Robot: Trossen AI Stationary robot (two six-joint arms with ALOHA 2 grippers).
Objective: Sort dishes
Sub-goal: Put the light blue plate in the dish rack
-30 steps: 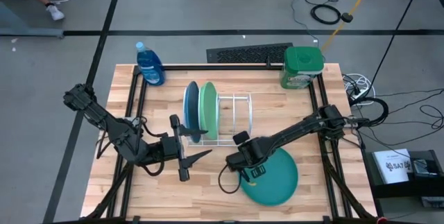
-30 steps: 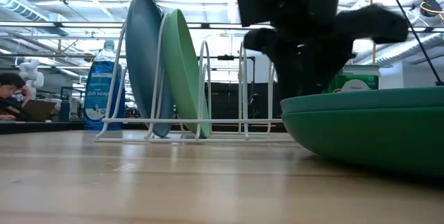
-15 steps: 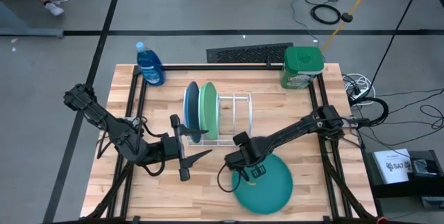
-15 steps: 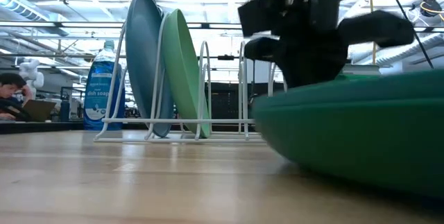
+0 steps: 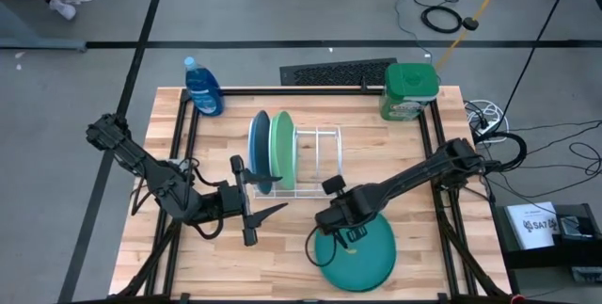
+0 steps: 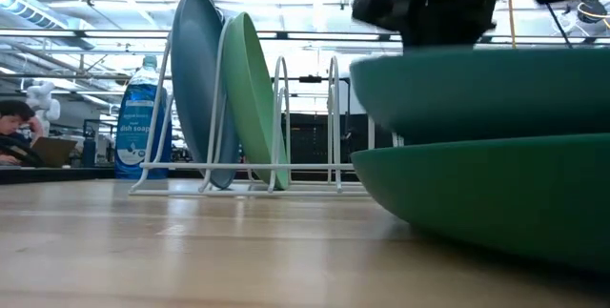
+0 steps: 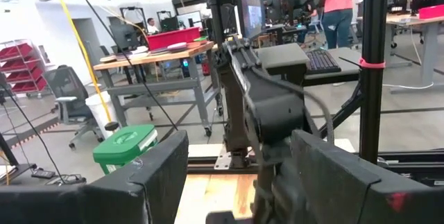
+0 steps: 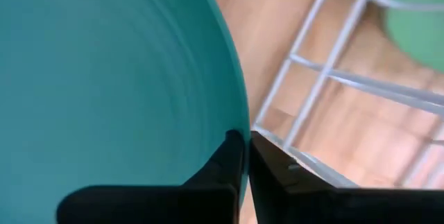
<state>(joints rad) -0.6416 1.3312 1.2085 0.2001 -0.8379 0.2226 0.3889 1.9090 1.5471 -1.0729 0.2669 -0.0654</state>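
A blue plate (image 5: 259, 146) and a light green plate (image 5: 282, 146) stand on edge in the white wire rack (image 5: 318, 161). My right gripper (image 5: 343, 233) is shut on the teal plate (image 5: 357, 255) near the table's near edge. In the low view the teal plate (image 6: 477, 89) is raised above the dark green plate (image 6: 496, 203), which lies flat on the table. My left gripper (image 5: 259, 219) hangs open and empty to the left of the rack's near end. My right gripper pinches the teal plate's rim (image 8: 234, 123) between its two fingers, one finger on each face. It holds the rim on the side toward the rack. The plate sits about level above the dark green plate; whether the two still touch, I cannot tell.
A blue soap bottle (image 5: 202, 88) stands at the far left corner and a green-lidded container (image 5: 410, 90) at the far right. A black panel lies beyond the far edge. The rack's right slots (image 5: 324, 158) hold nothing. A black frame runs around the table.
My right gripper has shut on the teal plate's rim. It has then risen with the teal plate, which now stands above the dark green plate instead of lying on it.
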